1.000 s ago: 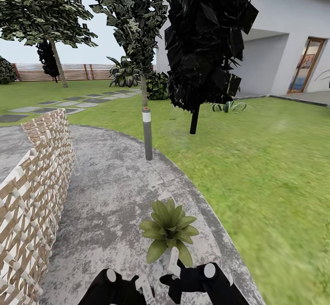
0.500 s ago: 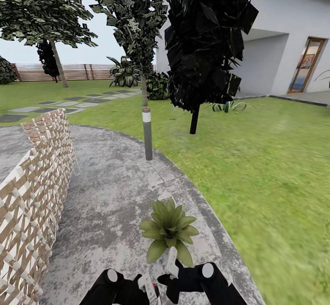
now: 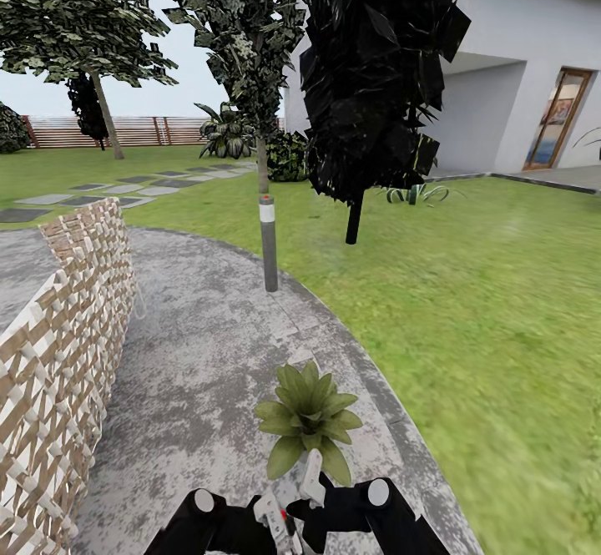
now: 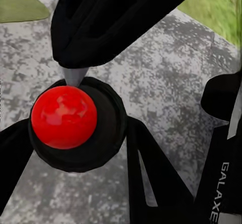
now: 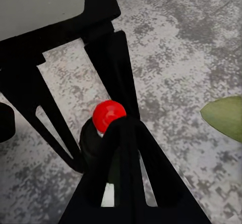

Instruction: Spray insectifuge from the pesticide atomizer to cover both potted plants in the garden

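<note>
Glossy red atomizer knob (image 4: 63,117), rough stone patio (image 3: 200,346)

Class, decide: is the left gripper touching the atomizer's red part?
Cannot tell. In the right wrist view a dark finger overlaps the atomizer's red part, but no contact or gap shows plainly.

You get flat, even daylight with barely any cast shadows. The dark tree (image 3: 380,79) renders nearly black, detail lost. Lawn (image 3: 501,355) smears toward the right edge, perhaps texture stretching. Both wrist pictures look soft and pixelated up close.
</note>
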Controlling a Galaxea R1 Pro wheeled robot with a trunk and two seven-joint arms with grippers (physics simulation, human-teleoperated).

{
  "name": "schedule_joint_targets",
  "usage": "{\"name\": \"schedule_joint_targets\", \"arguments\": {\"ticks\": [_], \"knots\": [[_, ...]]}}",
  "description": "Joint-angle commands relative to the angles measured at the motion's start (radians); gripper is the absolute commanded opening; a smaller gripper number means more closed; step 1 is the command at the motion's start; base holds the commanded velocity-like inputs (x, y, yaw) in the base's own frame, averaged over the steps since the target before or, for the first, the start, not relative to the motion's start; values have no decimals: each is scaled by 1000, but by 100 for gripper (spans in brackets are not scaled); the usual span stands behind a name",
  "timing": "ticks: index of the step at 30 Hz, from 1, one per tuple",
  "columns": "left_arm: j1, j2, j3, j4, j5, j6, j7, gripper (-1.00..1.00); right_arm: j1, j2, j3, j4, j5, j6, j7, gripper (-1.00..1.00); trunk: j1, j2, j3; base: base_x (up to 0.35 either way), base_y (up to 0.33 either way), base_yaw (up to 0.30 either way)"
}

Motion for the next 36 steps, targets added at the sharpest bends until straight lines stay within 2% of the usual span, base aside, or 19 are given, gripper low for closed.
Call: {"name": "schedule_joint_targets", "arguments": {"ticks": [1, 13, 20, 22, 26, 33, 36], "knots": [[-1, -1, 6, 0, 4, -13, -7, -100, 0, 0, -1, -1, 10, -10, 1, -100, 0, 0, -1, 0, 0, 0], [-1, -1, 5, 3, 13, -34, -7, -100, 0, 0, -1, -1, 10, -10, 1, -100, 0, 0, -1, 0, 0, 0], [-1, 15, 2, 5, 0, -30, -9, -100, 0, 0, -1, -1, 11, -10, 1, -100, 0, 0, -1, 0, 0, 0], [-1, 34, 2, 5, -4, -30, -10, -100, 0, -1, -1, 0, 12, -10, 1, -100, 0, 0, -1, 0, 0, 0], [-1, 91, 2, 5, -6, -30, -14, -100, 0, -1, -1, 1, 11, -10, 1, -100, 0, 0, -1, 0, 0, 0], [2, 150, 3, 5, -6, -34, -19, -100, 0, -1, -2, 1, 13, -10, 1, -100, 0, 0, -1, 0, 0, 0], [5, 198, 10, -2, 1, -35, -33, -100, 0, -4, -4, 5, 12, -10, 0, -100, 0, 0, -1, 0, 0, 0]]}}
